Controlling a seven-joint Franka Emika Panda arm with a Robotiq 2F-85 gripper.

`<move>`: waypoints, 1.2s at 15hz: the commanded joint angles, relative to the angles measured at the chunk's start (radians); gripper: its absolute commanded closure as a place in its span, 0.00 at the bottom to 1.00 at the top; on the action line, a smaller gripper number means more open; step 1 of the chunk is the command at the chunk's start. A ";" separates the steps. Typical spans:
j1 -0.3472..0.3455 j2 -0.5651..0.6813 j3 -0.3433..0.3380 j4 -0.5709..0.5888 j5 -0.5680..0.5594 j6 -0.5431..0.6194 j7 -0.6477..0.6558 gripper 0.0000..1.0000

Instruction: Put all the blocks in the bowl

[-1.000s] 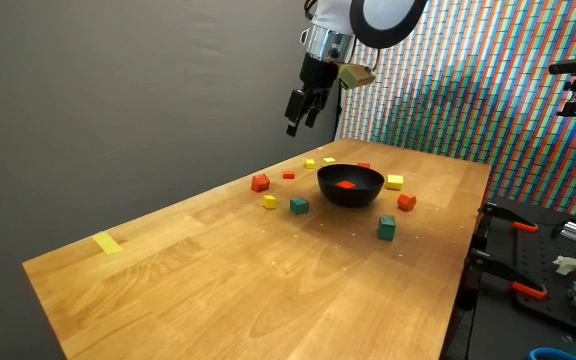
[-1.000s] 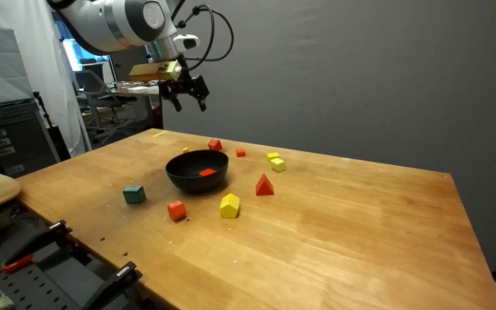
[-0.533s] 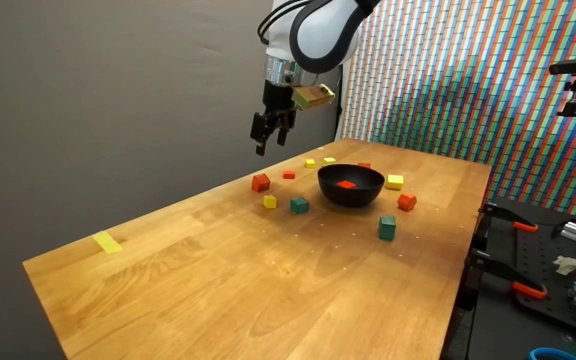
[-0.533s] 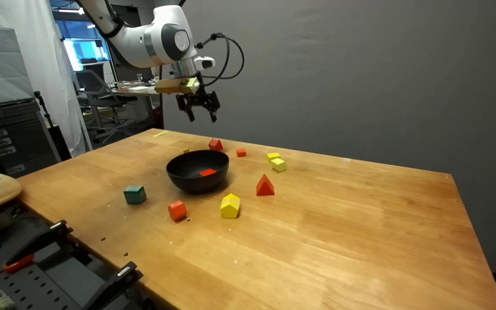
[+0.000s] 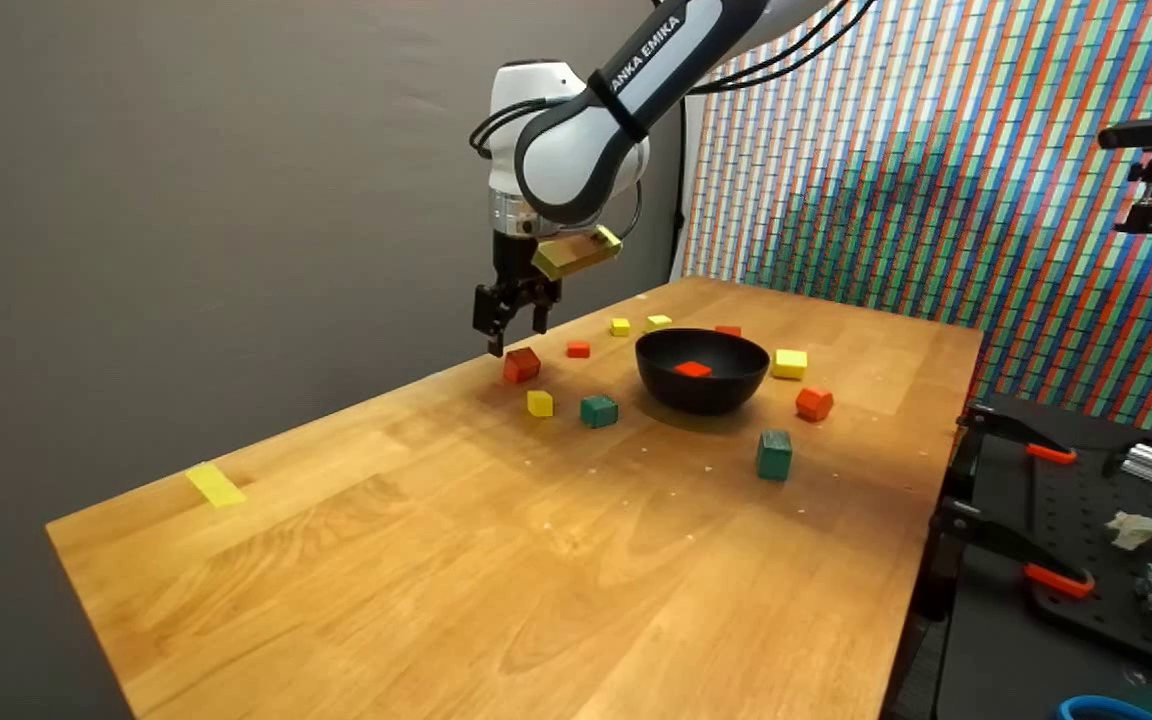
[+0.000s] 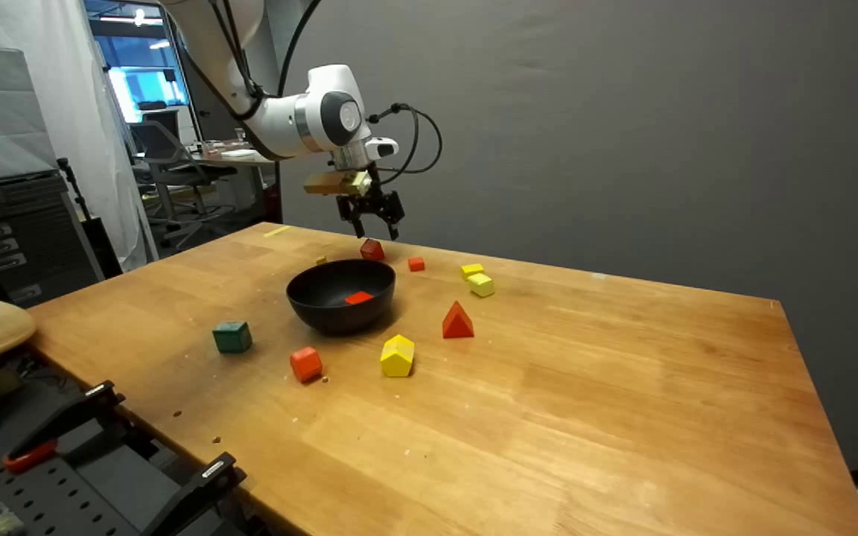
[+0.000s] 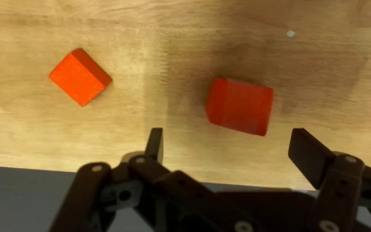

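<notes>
The black bowl (image 5: 701,392) sits on the table with a red block (image 6: 359,298) inside. My gripper (image 7: 226,137) is open, its fingers empty, hovering just above a larger red block (image 7: 239,106) by the table edge. In the wrist view that block lies ahead of the gap between the fingertips. To its left is a small orange-red block (image 7: 80,77). Around the bowl lie two green blocks (image 5: 599,411), one of them hidden behind the bowl in an exterior view, a red block (image 6: 306,365), a red triangular block (image 6: 458,321) and several yellow blocks (image 6: 398,356).
A flat yellow strip (image 5: 215,484) is stuck on the wooden table (image 5: 416,580) near its corner. Black clamps with orange tips (image 5: 1016,550) grip a side edge, beside a dark pegboard surface. A grey wall (image 6: 623,149) stands close behind the edge by the gripper.
My gripper has come down and across from high above the table to just over the larger red block, staying open. The blocks and the bowl have not moved.
</notes>
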 commanded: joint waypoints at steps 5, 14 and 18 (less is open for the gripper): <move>0.009 0.118 -0.020 0.182 0.090 -0.123 0.073 0.47; -0.014 -0.081 -0.013 0.023 0.160 -0.086 0.103 0.96; -0.040 -0.141 0.000 -0.054 0.193 -0.027 0.101 0.64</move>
